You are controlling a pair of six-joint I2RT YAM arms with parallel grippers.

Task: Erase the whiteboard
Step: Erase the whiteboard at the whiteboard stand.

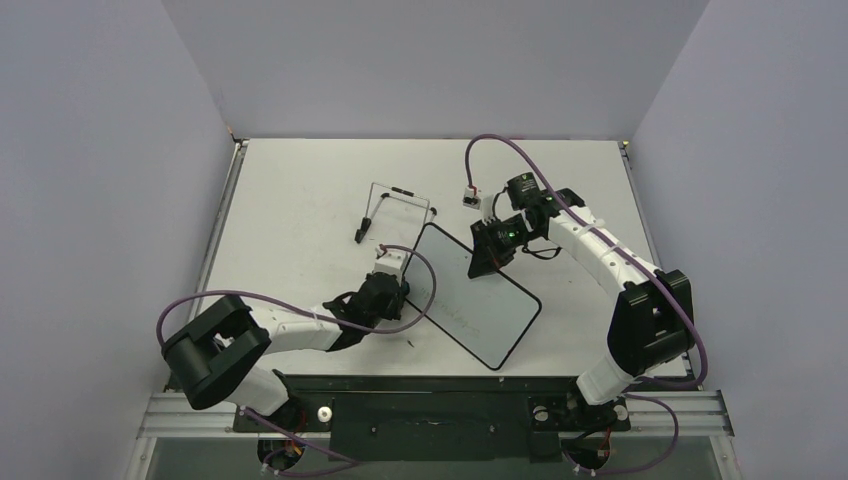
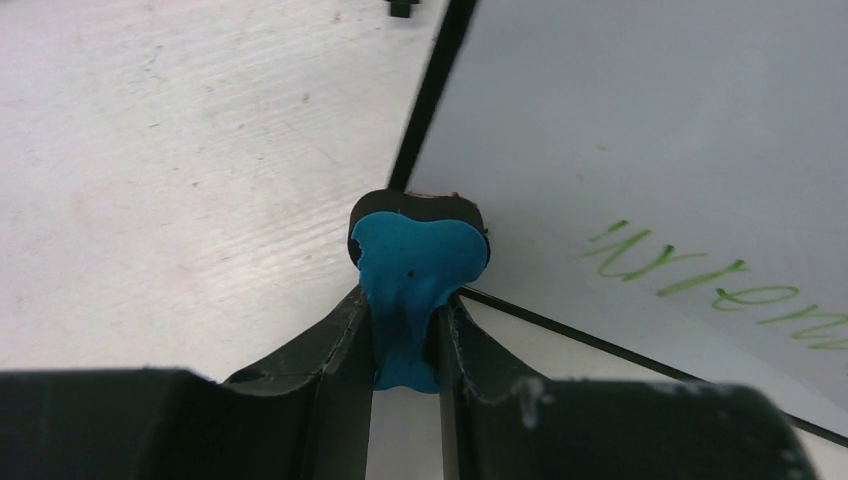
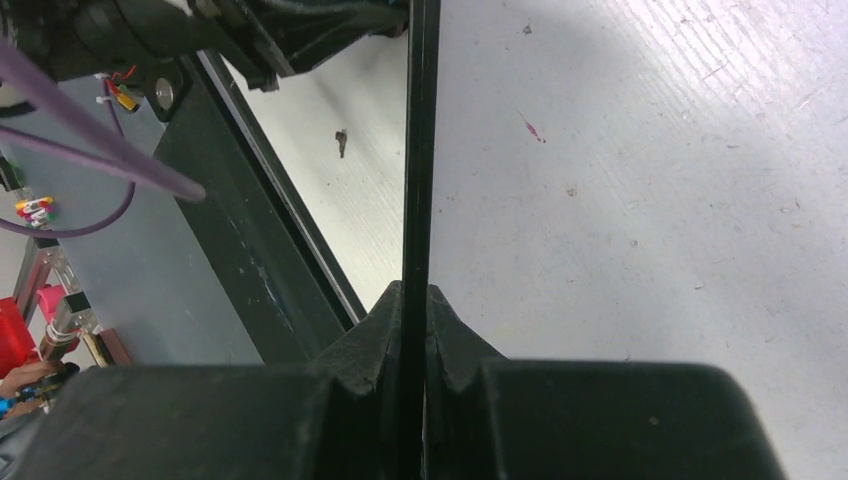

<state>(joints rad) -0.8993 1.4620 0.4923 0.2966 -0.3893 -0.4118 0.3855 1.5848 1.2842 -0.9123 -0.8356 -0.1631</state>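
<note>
The left claw is pressed tight on the stem of a small blue eraser, whose rounded head with its dark backing sticks out past the fingertips. That head sits right at a corner of the whiteboard, where two sides of the thin black frame meet; whether it presses on the surface I cannot tell. Just beside it on the white face runs a line of green handwriting. The right claw is pinched on the board's opposite long side, and its own camera sees the frame edge-on as a thin dark strip between the fingers. From above, the board lies at a slant on the grey table, between the two arms. A thin black wire stand sits just beyond its far corner, apart from both claws.
</note>
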